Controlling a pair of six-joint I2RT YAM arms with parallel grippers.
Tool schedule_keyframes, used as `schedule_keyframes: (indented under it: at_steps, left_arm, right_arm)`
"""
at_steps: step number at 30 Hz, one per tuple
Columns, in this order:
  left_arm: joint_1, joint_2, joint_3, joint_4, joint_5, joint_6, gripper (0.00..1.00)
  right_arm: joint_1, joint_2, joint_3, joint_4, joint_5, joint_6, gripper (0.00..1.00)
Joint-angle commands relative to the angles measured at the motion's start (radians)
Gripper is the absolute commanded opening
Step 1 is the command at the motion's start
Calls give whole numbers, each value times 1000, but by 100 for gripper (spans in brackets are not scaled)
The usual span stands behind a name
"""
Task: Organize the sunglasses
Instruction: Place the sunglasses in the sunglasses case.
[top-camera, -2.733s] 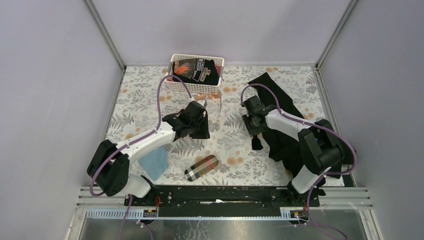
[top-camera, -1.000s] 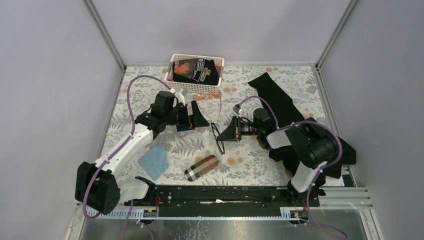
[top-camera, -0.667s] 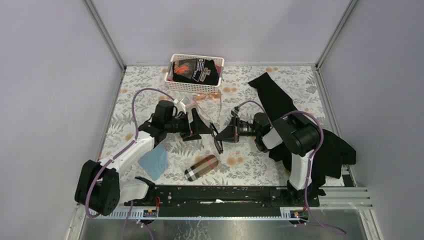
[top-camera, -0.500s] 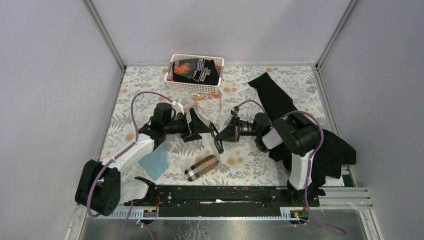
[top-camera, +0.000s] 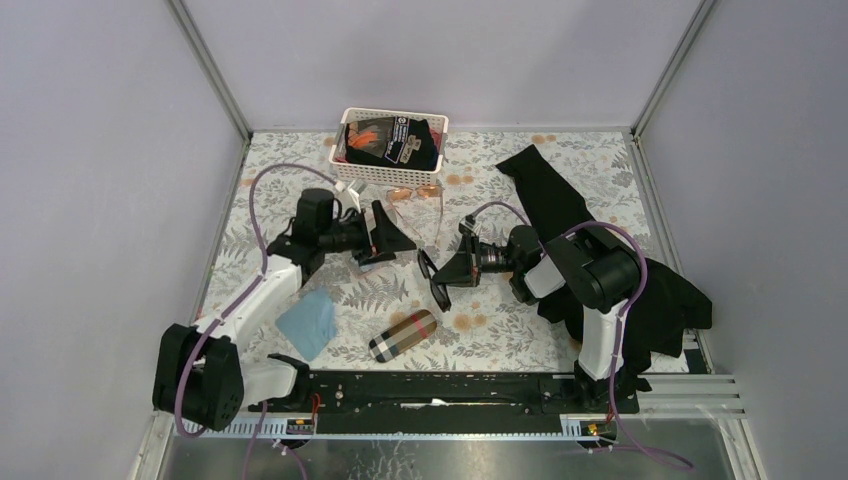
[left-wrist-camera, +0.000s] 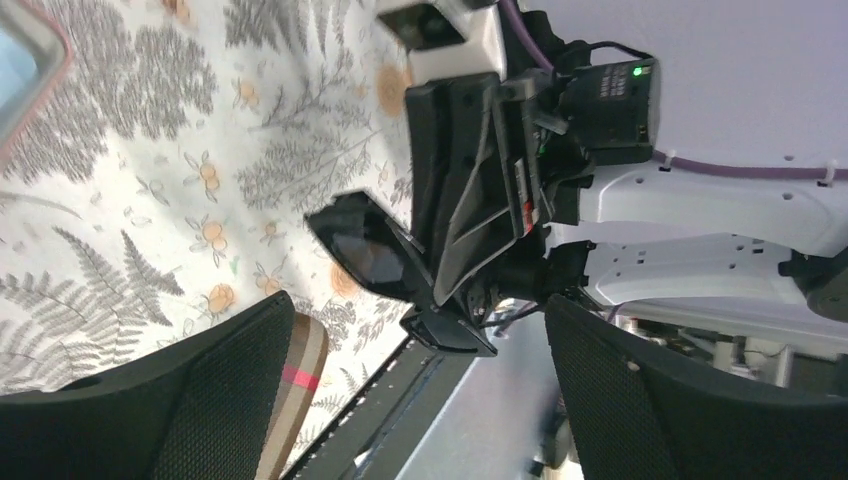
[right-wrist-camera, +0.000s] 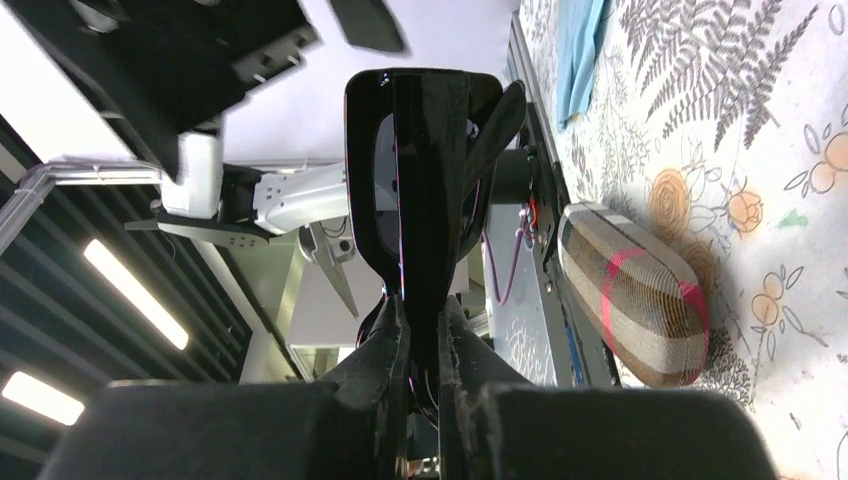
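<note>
My right gripper (top-camera: 447, 272) is shut on the folded black-framed sunglasses (top-camera: 434, 279), holding them above the floral table and pointing left. In the right wrist view the dark sunglasses (right-wrist-camera: 420, 170) stand on edge, pinched between my fingers (right-wrist-camera: 385, 350). My left gripper (top-camera: 392, 238) faces them from the left, open, with a small gap between. In the left wrist view one dark lens (left-wrist-camera: 365, 250) sits ahead of my wide-apart fingers (left-wrist-camera: 180, 400). The wire-framed sunglasses with orange-pink lenses (top-camera: 415, 194) lie on the table just in front of the basket.
A white basket (top-camera: 352, 166) with dark items stands at the back. A plaid case (top-camera: 402, 335) lies near the front, and a light-blue cloth (top-camera: 308, 322) lies to its left. A black cloth (top-camera: 565, 215) is spread under the right arm.
The left gripper came in toward the black sunglasses, then drew back a little to the left and up. The right gripper closed on the sunglasses, moved well up and to the left, and has held them almost still since.
</note>
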Motion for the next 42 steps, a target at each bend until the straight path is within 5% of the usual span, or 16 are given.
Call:
schedule_keyframes:
  at_steps: [1,5,9,14,17,20,22,31,42]
  left_arm:
    - [-29,-11,200,-349,-70,334,99]
    - [-192,-59,338,-506,-270,581,99]
    - [-313,-128,333,-473,-426,733,99]
    - [-320,-75,420,-476,-580,681,99]
    - [-316,62,553,-620,-680,530,99]
    - [-301,195,664,-741,-615,347,99]
    - [-301,221,657,-731,-536,211,99]
    - [-287,136,414,-479,-591,-176,99]
    - [-291,267,345,-361,-533,-267,95]
  right_arm:
    - [-4,-21,28,192,-85,25,0]
    - [-5,-22,23,191,-124,32,0]
    - [-5,-34,7,180,-146,32,0]
    - [-5,-74,-12,29,-132,-56,0]
    - [-6,-167,0,-361,-66,-307,0]
    - [10,-314,128,-1148,244,-882,0]
    - [25,-354,188,-1342,375,-1010,0]
    - [51,-363,201,-1367,503,-1056,0]
    - [74,-375,179,-1346,529,-1054,0]
